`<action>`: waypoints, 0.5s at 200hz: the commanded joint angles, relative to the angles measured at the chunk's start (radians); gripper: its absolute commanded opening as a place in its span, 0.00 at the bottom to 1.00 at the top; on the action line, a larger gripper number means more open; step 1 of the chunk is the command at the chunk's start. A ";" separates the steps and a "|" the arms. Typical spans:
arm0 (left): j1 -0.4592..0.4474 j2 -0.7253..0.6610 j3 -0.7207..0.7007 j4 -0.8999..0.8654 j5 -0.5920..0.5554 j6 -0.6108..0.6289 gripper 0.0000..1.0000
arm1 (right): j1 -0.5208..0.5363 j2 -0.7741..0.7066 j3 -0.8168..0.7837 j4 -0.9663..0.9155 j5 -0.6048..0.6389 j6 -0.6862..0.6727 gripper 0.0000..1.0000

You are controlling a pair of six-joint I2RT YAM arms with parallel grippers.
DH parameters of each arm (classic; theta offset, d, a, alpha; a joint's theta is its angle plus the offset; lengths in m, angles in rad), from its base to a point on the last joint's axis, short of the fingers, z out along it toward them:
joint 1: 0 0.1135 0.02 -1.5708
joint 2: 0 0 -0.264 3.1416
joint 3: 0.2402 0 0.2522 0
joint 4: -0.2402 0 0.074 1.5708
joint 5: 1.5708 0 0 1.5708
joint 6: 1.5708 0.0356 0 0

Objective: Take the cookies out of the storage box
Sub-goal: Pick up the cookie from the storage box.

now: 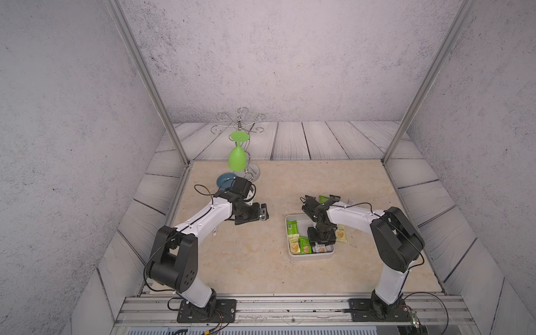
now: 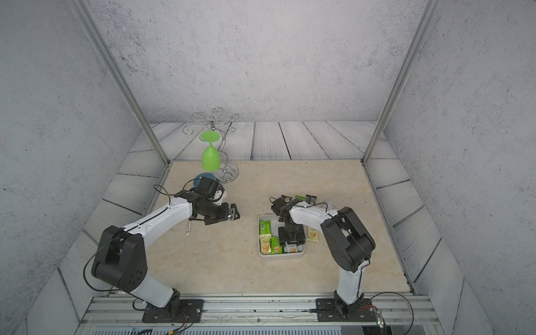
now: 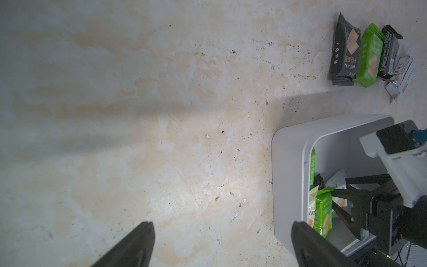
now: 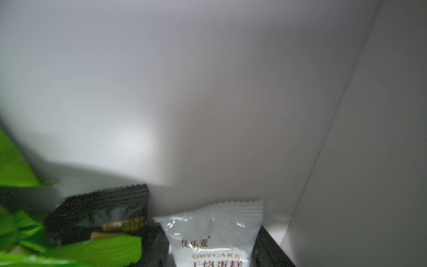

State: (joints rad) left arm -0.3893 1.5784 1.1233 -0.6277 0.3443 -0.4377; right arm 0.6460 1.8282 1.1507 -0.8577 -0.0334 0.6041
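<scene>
My right gripper (image 1: 321,243) is down in the storage box (image 1: 311,255), lower right of centre, fingers part open around a white cookie packet (image 4: 211,235), while my left gripper (image 3: 221,231) hovers left of centre, fingers spread wide.

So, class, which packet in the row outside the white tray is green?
The green foil packet, between a wide black packet and a narrow black one.

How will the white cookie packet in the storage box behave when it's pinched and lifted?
Probably light and crushable: the white packet looks puffy, with creased film. Likely slippery, since its wrapper shines. Pillow-shaped with crimped ends, it should not roll.
</scene>
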 commanded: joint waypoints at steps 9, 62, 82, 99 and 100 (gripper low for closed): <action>-0.004 -0.014 -0.004 -0.015 -0.007 0.017 0.98 | -0.001 0.038 0.000 -0.005 0.035 0.022 0.59; -0.003 -0.019 -0.008 -0.015 -0.009 0.020 0.98 | 0.000 0.027 0.010 -0.013 0.059 0.024 0.48; -0.004 -0.020 -0.010 -0.015 -0.008 0.021 0.98 | -0.001 0.015 0.024 -0.025 0.065 0.024 0.48; -0.003 -0.020 -0.010 -0.013 -0.008 0.021 0.99 | 0.000 0.007 0.042 -0.039 0.076 0.023 0.48; -0.003 -0.022 -0.010 -0.013 -0.007 0.021 0.98 | 0.000 0.007 0.044 -0.039 0.077 0.023 0.48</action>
State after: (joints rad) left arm -0.3893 1.5784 1.1233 -0.6285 0.3439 -0.4297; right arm 0.6460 1.8309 1.1629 -0.8646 -0.0101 0.6189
